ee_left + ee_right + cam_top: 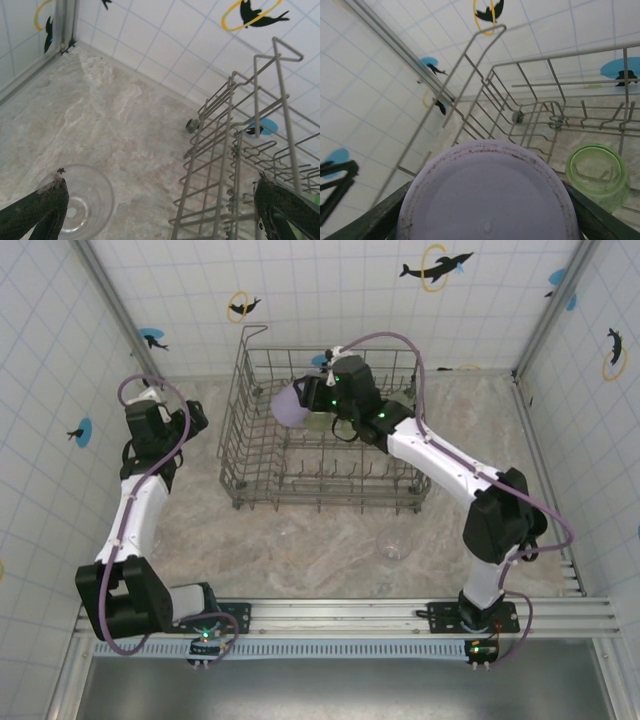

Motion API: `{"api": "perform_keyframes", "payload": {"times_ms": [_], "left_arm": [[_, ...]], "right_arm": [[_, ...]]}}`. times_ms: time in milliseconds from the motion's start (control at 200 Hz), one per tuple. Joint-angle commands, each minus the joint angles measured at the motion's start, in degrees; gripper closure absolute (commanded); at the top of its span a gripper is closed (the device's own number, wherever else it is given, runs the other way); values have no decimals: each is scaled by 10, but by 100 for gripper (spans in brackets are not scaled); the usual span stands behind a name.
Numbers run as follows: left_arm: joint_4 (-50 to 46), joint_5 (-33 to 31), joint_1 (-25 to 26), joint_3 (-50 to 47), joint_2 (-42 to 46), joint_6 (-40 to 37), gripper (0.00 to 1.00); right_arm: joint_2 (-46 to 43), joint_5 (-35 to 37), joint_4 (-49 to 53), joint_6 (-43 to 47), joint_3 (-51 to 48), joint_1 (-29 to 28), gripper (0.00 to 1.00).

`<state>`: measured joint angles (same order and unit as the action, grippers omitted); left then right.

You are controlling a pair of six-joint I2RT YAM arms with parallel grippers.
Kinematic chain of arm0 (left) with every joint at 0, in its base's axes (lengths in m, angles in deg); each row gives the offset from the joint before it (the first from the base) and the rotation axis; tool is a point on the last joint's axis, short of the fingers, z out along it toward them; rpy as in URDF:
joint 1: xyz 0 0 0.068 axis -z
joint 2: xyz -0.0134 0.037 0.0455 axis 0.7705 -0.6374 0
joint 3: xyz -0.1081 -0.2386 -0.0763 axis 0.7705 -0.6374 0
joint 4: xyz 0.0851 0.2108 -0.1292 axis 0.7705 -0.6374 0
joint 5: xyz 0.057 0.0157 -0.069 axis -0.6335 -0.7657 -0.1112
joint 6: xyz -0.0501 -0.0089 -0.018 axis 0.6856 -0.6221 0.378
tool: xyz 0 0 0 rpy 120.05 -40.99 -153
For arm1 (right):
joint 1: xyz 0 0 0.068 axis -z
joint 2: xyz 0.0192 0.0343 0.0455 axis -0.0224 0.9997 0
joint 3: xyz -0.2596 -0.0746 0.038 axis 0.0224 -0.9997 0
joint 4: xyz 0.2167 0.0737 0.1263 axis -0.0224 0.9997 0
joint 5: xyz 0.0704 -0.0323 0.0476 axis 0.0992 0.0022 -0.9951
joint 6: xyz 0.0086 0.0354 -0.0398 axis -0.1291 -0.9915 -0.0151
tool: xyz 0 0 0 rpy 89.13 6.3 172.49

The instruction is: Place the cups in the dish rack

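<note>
The grey wire dish rack (325,475) stands mid-table. My right gripper (312,400) reaches into its back left part, shut on a lavender cup (292,404) held bottom-out; that cup's base (487,200) sits between the two fingers (370,220) in the right wrist view. A translucent green cup (597,175) lies inside the rack just beyond it. My left gripper (192,420) hovers open beside the rack's left wall (225,165), nothing between its fingers. A clear glass (80,205) stands on the table under its left finger (42,207).
Another clear glass (395,548) stands on the table in front of the rack, near the right arm's base. Tiled walls close in the back and both sides. A raised wire loop (285,50) tops the rack's back left corner.
</note>
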<state>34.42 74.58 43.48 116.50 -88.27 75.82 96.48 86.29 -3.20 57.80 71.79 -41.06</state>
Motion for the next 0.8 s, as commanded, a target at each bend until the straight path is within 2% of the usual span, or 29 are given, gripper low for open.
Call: {"api": "perform_keyframes", "payload": {"times_ms": [0,175,791], "left_arm": [[16,-26,-3,-26,27,-15,3],[22,-8,-4,-31,28,2,3],[15,-1,-4,-26,27,18,3]], "right_arm": [[31,68,60,61,48,-15,65],[56,135,71,107,73,-45,63],[111,179,105,153,133,-57,62]]}}
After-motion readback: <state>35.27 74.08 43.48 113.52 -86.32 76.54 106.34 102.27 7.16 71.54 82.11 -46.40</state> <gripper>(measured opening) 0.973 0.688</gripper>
